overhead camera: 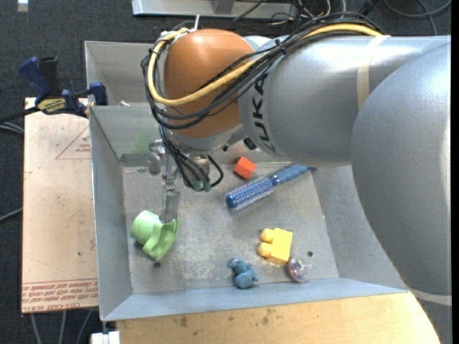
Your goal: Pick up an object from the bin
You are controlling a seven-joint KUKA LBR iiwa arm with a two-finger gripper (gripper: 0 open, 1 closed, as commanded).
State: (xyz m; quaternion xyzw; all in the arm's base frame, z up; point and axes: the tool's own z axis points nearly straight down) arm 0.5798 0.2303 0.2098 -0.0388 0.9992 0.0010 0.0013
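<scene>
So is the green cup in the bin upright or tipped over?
Tipped. The green cup lies on its side at the lower left of the bin, round mouth facing sideways, not up, beside the gripper.

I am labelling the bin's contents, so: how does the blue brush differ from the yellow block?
The blue brush is long and thin with bristles; the yellow block is short, boxy and studded. The blue brush lies slanted near the middle of the bin; the yellow block sits nearer the wall at the view's bottom. Both lie on the bin floor.
</scene>
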